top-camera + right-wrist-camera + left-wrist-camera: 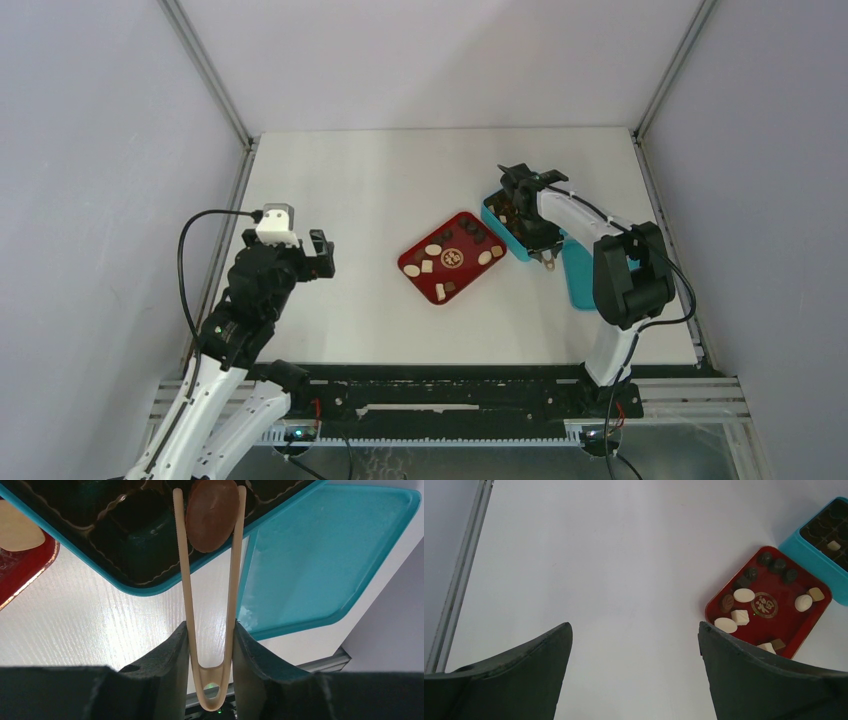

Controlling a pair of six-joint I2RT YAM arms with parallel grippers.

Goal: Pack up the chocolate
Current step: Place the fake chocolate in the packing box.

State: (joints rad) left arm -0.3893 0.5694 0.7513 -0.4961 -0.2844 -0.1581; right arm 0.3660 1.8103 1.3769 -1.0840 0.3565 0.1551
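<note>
Tan wooden tongs (185, 555) are pinched between the fingers of my right gripper (210, 627). A brown oval chocolate (212, 515) sits between the tong tips, over the dark grid insert of the teal box (150, 587). In the top view, this right gripper (541, 252) is at the box (497, 222). Several dark, tan and cream chocolates (744, 595) lie in the red tray (425, 280). One cream piece (834, 545) rests in a box cell. My left gripper (634, 630) hangs open over bare table, left of the tray (794, 625), with nothing between its fingers.
The teal lid (320, 560) lies flat to the right of the box, near the table's right edge (690, 300). The metal rail (459, 580) runs along the table's left side. Grey walls enclose the table on three sides.
</note>
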